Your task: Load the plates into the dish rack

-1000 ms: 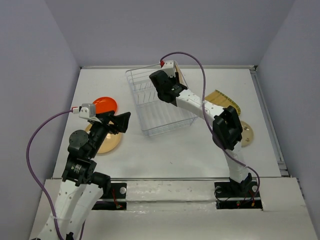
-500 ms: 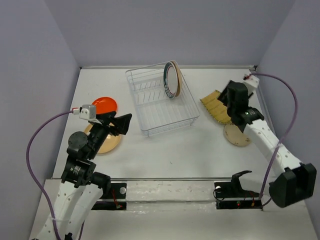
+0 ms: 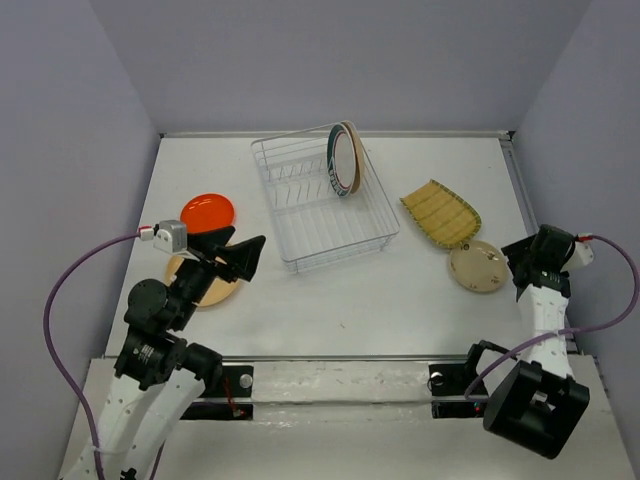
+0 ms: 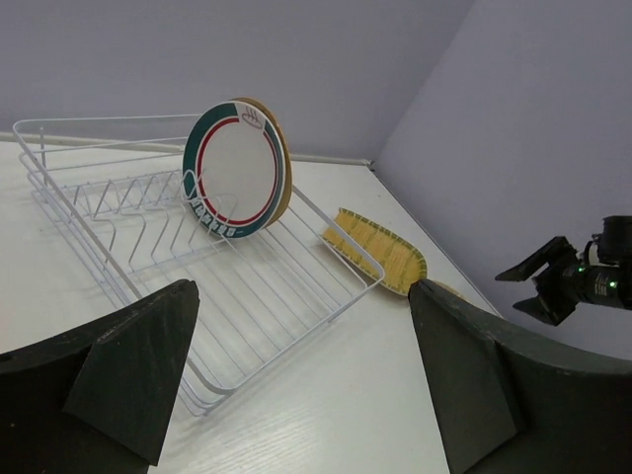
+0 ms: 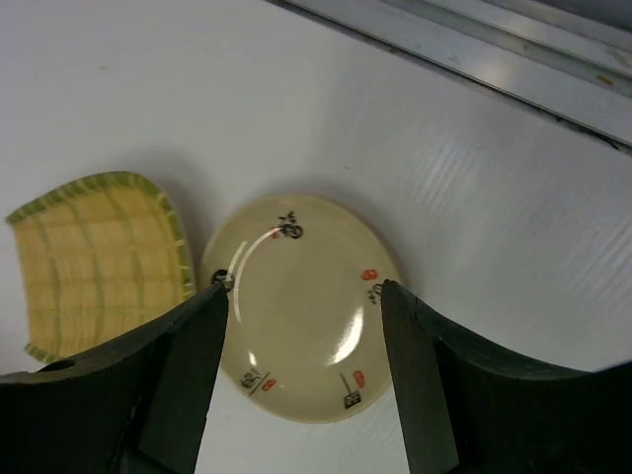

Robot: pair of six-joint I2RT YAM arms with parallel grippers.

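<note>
The wire dish rack (image 3: 344, 252) stands at the table's back centre. A white plate with a teal rim (image 3: 342, 160) stands upright in it, with a tan plate behind it. An orange-red plate (image 3: 208, 210) and a tan plate (image 3: 205, 288) lie at the left. A yellow-green striped plate (image 3: 440, 212) and a cream floral plate (image 3: 478, 266) lie at the right. My left gripper (image 3: 240, 255) is open and empty over the tan plate's right side, facing the rack (image 4: 296, 331). My right gripper (image 5: 304, 289) is open and empty just right of the cream floral plate (image 5: 301, 316), its finger gap narrower than the plate.
Purple walls close the table at the left, back and right. A metal rail (image 3: 340, 362) runs along the near edge. The striped plate (image 5: 94, 247) lies just left of the cream plate. In the left wrist view the right gripper (image 4: 563, 281) shows far right.
My right arm left the teal-rimmed plate standing in the rack and swung right and toward the near edge, now just right of the cream floral plate. My left arm drew slightly back.
</note>
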